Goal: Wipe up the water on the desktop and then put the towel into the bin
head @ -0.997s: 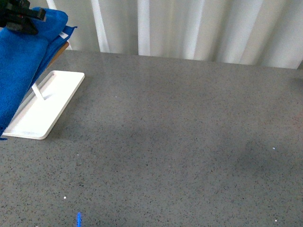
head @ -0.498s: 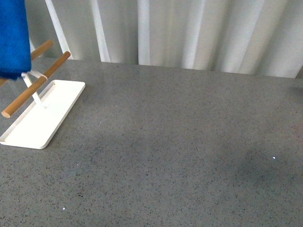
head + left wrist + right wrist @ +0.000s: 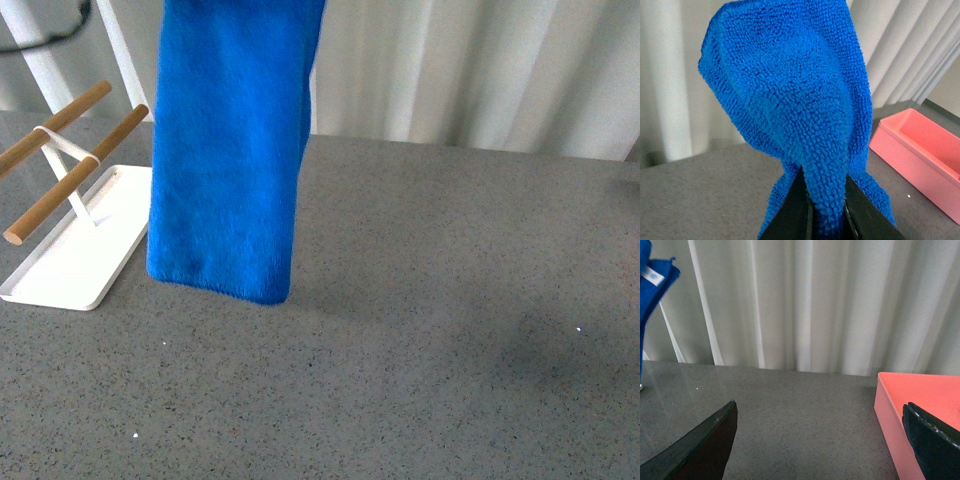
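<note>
**Towel aloft, wipe not yet begun**

Left gripper (image 3: 826, 212) clamps the towel (image 3: 235, 150), which hangs beside the white tray (image 3: 70, 270), apparently off the desktop (image 3: 450, 300). Right gripper (image 3: 817, 440) is spread wide and empty. We judge the next move: lower the towel onto the desktop beyond the tray. We can discern no water.

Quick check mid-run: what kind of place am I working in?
Likely a staged test booth rather than a home: speckled grey desktop, white curtains closing off the back, a pink bin and a white towel rack.

The left claw (image 3: 827, 220) has smooth black fingers (image 3: 787, 217); the right claw (image 3: 820, 410) is black too, one pad (image 3: 932, 440) seemingly ribbed.
</note>
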Controlling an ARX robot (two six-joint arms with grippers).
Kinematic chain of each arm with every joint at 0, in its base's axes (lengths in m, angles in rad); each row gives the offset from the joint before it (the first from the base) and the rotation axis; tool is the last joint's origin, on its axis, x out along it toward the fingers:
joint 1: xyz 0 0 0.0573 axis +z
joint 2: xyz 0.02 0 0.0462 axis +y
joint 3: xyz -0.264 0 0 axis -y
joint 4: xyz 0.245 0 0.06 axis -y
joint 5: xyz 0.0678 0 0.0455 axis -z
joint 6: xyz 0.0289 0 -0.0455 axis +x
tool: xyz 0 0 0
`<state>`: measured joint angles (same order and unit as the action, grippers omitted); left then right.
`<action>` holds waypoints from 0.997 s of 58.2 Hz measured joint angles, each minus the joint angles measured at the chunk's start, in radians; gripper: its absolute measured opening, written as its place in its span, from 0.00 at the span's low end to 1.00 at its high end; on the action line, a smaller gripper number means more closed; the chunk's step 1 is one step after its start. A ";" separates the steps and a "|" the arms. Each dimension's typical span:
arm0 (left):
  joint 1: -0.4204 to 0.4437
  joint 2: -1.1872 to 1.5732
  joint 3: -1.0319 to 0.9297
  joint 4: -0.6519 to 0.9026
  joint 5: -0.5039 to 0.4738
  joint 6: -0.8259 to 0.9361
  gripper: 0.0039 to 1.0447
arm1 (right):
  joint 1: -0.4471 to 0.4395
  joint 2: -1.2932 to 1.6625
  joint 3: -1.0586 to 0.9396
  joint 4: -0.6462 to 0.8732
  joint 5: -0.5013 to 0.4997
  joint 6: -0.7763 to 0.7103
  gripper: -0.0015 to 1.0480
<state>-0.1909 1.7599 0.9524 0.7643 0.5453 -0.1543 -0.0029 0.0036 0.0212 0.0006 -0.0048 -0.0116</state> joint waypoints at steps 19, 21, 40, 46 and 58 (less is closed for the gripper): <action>-0.068 0.177 -0.095 0.443 0.161 -0.240 0.05 | 0.000 0.000 0.000 0.000 0.000 0.000 0.93; -0.074 0.183 -0.096 0.488 0.175 -0.275 0.05 | 0.000 0.000 0.000 0.000 0.000 0.000 0.93; -0.138 0.262 -0.092 0.620 0.197 -0.410 0.05 | 0.000 0.000 0.000 0.000 0.000 0.000 0.93; -0.145 0.264 -0.084 0.605 0.191 -0.410 0.05 | -0.027 0.092 0.074 -0.191 -0.106 0.014 0.93; -0.150 0.262 -0.077 0.562 0.165 -0.404 0.05 | -0.256 0.441 0.256 -0.203 -0.388 -0.092 0.93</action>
<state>-0.3405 2.0224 0.8757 1.3262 0.7101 -0.5583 -0.2584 0.4450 0.2775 -0.2020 -0.3931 -0.1036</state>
